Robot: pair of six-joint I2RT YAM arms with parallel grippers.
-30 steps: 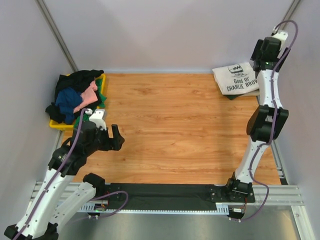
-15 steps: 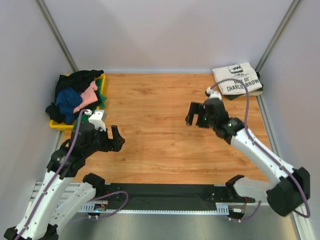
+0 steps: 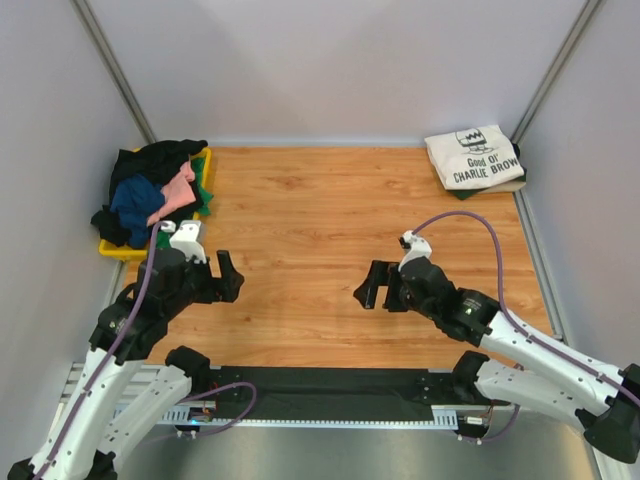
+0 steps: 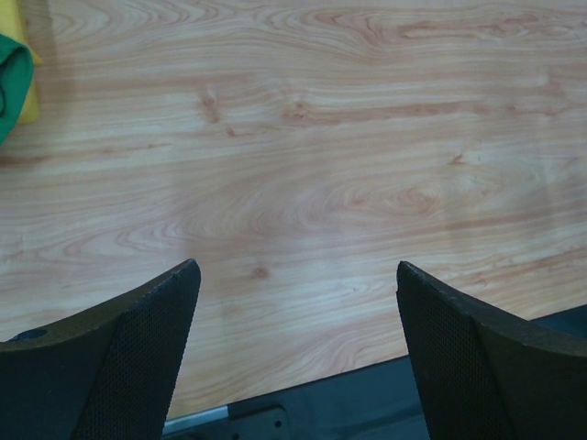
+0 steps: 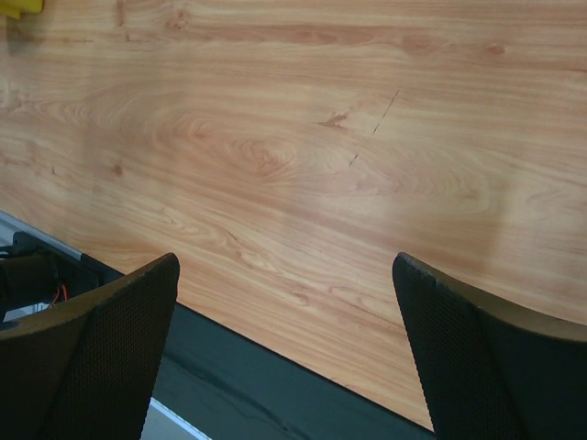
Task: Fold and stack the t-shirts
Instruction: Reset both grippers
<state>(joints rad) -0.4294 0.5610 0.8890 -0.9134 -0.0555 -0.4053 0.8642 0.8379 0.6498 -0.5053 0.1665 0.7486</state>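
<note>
Left gripper and right gripper: spread wide, nothing held, low over table. Unfolded t-shirts heaped upper left in yellow tray; folded cream tee upper right. Judged light, limp, tangled. Recommend pinching topmost fold.

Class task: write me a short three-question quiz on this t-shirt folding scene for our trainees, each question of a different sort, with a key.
1. True or false: the folded cream cloth t-shirt with black print lies at the far right corner of the wooden table.
2. Where is the heap of unfolded dark, blue and pink t-shirts? A) piled in the yellow plastic tray; B) mid-table; C) on the folded shirt.
3. Fill in: the left claw and the right claw are both ____, holding nothing.
Key: 1 true; 2 A; 3 open.
</note>
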